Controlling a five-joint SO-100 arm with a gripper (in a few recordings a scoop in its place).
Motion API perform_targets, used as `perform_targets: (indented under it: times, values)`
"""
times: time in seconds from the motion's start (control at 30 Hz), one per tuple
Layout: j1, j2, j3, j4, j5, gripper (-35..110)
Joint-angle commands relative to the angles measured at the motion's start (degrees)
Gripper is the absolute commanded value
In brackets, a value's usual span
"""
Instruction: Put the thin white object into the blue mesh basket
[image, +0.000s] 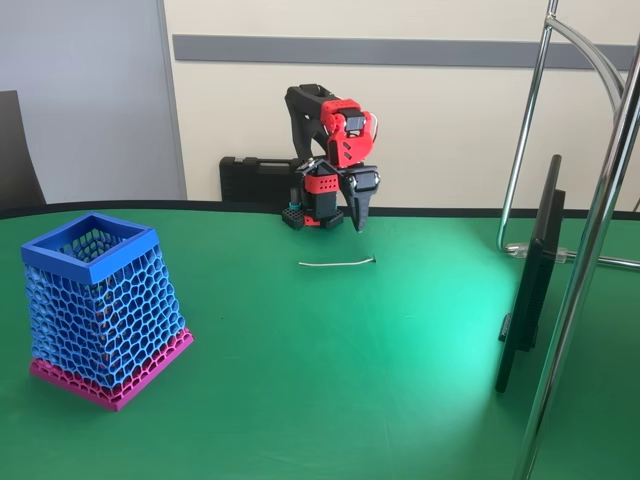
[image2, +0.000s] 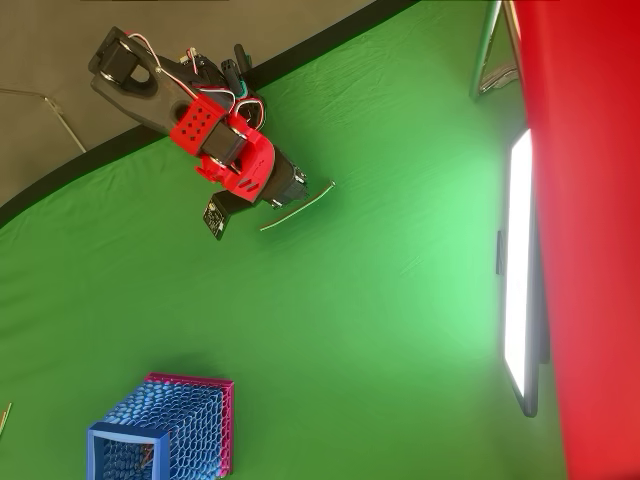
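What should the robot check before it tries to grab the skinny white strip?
1. Thin white object lies flat on the green table, free to grab: ok.
2. Gripper hangs behind the strip, not touching it: ok.
3. Gripper holds nothing: ok.
4. Jaws wide enough for the strip: cannot tell.
5. Blue mesh basket stands upright, opening up: ok.
6. Table between strip and basket is bare: ok.

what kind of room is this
Probably an office or meeting room used as a robot test bench: a green-topped table, a plain wall with a grey rail, a black tool case behind the arm.
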Motion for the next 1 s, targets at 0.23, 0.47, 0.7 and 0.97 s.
perform_targets:
  times: [0.23,0.47,0.7,0.97]
  values:
    - [0.1,-4.8,-2.5,0.1,2.5,11]
    - [1.3,-10.1,-4.5,-0.9,1.5,11]
    - [1.0,-15.7,-7.3,-1.4,0.9,12]
    - [0.4,-21.6,-9.1,-3.2,0.7,13]
